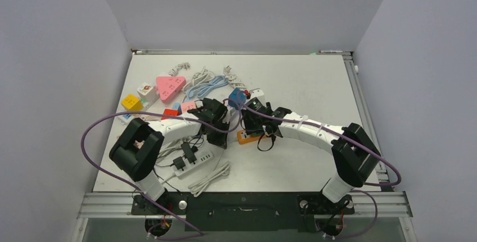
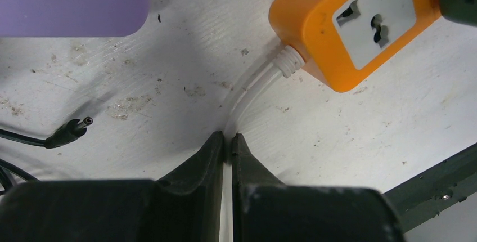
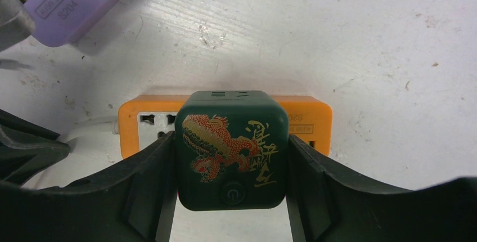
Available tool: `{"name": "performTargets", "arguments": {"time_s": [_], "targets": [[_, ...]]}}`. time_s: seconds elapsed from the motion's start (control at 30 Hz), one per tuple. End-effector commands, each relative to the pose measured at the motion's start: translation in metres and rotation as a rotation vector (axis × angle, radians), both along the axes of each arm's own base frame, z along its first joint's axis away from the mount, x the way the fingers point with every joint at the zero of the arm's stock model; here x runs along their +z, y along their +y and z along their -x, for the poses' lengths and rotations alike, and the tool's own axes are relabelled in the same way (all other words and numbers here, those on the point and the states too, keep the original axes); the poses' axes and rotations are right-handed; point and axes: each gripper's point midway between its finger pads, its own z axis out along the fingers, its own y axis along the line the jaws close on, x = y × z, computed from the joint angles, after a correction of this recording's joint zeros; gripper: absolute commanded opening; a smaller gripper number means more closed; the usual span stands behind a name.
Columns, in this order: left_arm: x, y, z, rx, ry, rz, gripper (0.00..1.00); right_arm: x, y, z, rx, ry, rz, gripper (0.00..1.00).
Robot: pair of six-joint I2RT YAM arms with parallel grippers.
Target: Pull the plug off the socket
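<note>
An orange power strip (image 1: 246,137) lies mid-table; it also shows in the left wrist view (image 2: 360,22) and the right wrist view (image 3: 306,117). A dark green cube plug (image 3: 232,149) with a red and gold dragon print sits on the strip's sockets. My right gripper (image 3: 230,166) is shut on this plug, one finger against each side. My left gripper (image 2: 226,140) is shut on the strip's white cable (image 2: 256,87), pinning it against the table a short way from the strip's end. In the top view both grippers (image 1: 216,124) (image 1: 256,121) crowd over the strip.
A purple power strip (image 2: 73,3) lies close behind the orange one. A black barrel connector (image 2: 70,132) lies left of my left gripper. A white power strip with black plugs (image 1: 191,160), coloured adapters (image 1: 169,87) and coiled cables (image 1: 205,81) lie to the left and rear.
</note>
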Motion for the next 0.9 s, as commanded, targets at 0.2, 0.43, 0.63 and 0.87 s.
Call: {"name": "performTargets", "arguments": {"time_s": [0.2,0.43,0.63,0.87], "targets": [[-0.006,0.015,-0.001,0.011,0.012,-0.08,0.0,0.014,-0.021,-0.02,-0.025,0.016,-0.149,0.05],[-0.006,0.015,-0.001,0.01,0.012,-0.081,0.0,0.014,-0.029,-0.021,-0.05,0.001,-0.115,0.05],[-0.007,0.015,-0.001,0.01,0.014,-0.082,0.0,0.024,-0.043,-0.024,-0.092,-0.059,-0.002,0.05],[-0.008,0.016,0.0,0.01,0.018,-0.084,0.0,0.037,-0.043,-0.02,-0.097,-0.124,0.087,0.05]]}}
